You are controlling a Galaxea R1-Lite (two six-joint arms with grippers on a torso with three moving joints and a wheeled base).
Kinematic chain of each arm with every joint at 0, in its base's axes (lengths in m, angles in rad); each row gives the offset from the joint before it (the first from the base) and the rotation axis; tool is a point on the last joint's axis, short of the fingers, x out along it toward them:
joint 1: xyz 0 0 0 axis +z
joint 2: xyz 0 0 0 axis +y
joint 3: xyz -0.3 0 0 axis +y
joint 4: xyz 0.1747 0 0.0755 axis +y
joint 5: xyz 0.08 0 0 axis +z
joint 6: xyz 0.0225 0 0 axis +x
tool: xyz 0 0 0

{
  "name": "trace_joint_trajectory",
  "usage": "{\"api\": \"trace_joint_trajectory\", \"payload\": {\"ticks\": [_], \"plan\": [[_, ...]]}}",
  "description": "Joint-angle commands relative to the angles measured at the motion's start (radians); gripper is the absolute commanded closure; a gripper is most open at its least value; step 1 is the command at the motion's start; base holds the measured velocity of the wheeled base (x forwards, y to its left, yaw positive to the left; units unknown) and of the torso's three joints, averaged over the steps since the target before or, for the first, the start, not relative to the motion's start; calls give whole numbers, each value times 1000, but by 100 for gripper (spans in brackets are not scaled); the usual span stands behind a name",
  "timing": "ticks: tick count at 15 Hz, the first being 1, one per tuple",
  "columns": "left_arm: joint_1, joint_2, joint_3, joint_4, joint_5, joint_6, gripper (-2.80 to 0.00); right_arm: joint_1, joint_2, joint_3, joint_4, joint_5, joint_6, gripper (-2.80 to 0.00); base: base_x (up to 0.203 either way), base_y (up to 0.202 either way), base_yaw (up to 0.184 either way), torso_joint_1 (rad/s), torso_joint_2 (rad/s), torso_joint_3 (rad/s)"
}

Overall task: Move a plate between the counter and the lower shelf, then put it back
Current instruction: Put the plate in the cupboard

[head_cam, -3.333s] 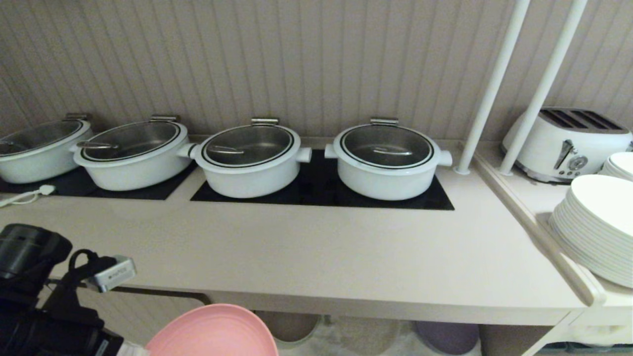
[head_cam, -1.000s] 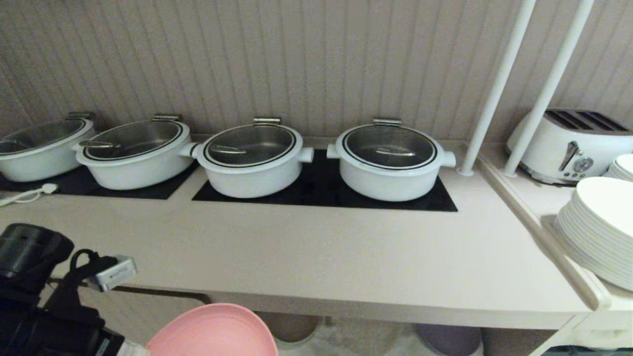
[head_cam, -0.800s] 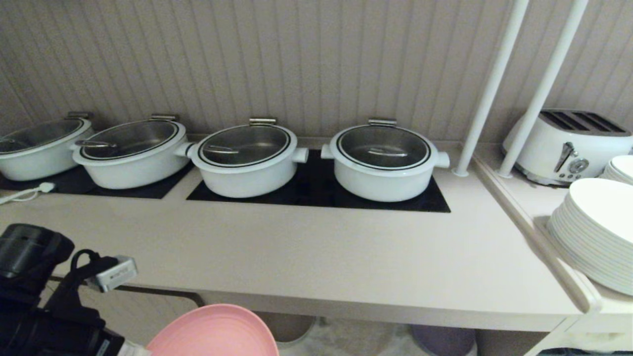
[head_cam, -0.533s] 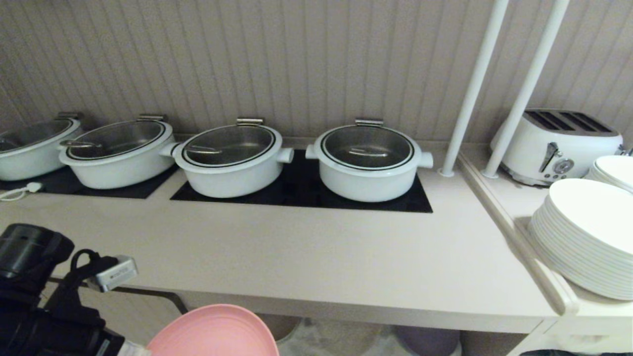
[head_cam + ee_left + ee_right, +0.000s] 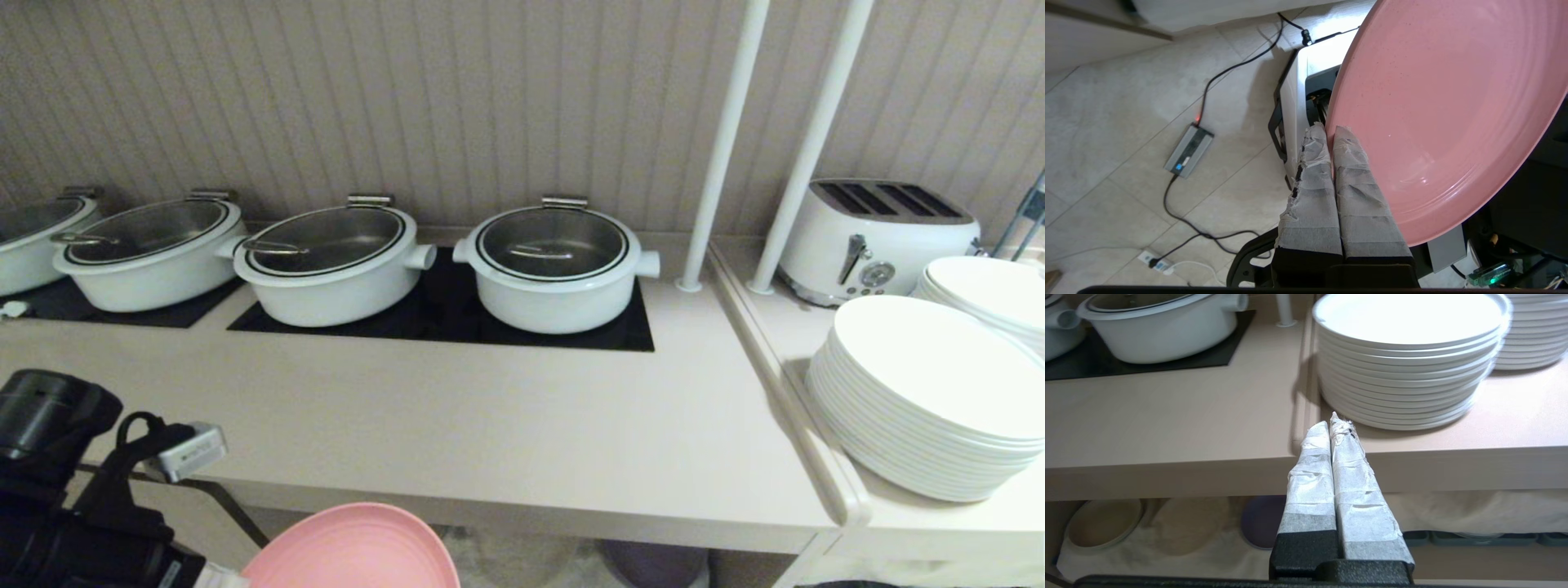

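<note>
Left gripper (image 5: 1331, 132) clamped on plate (image 5: 1449, 110) rim; plate extends past the fingertips (below counter (image 5: 490, 425) edge). Plate roughly level, face up.

1. The plate (image 5: 1447, 110) was glossy pink, with faint rings in its surface.
2. The counter (image 5: 490, 433) was plain matte beige, and its hob panels (image 5: 445, 314) were black.
3. The pots (image 5: 555, 269) were white, with a black line around each lid.
4. The stacked plates (image 5: 1404, 355) and the toaster (image 5: 878, 237) were white.
5. The wall (image 5: 408, 98) was beige with vertical stripes.
6. The cloth on the lower shelf (image 5: 1167, 547) was white.
</note>
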Motion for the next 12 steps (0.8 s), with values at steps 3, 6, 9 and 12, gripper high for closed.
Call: {"api": "trace_joint_trajectory", "payload": {"ticks": [3,6,9,12], "plan": [[2,-1,0,6,-2,-3,0,0,0,0,0,0,0,0,0,-75,-2,2,3,2],[2,-5,-10,11,-2,-42,0,0,0,0,0,0,0,0,0,0,0,0,0,0],[2,-13,-9,18,1,-43,0,0,0,0,0,0,0,0,0,0,0,0,0,0],[2,-36,-11,99,1,-28,0,0,0,0,0,0,0,0,0,0,0,0,0,0]]}}
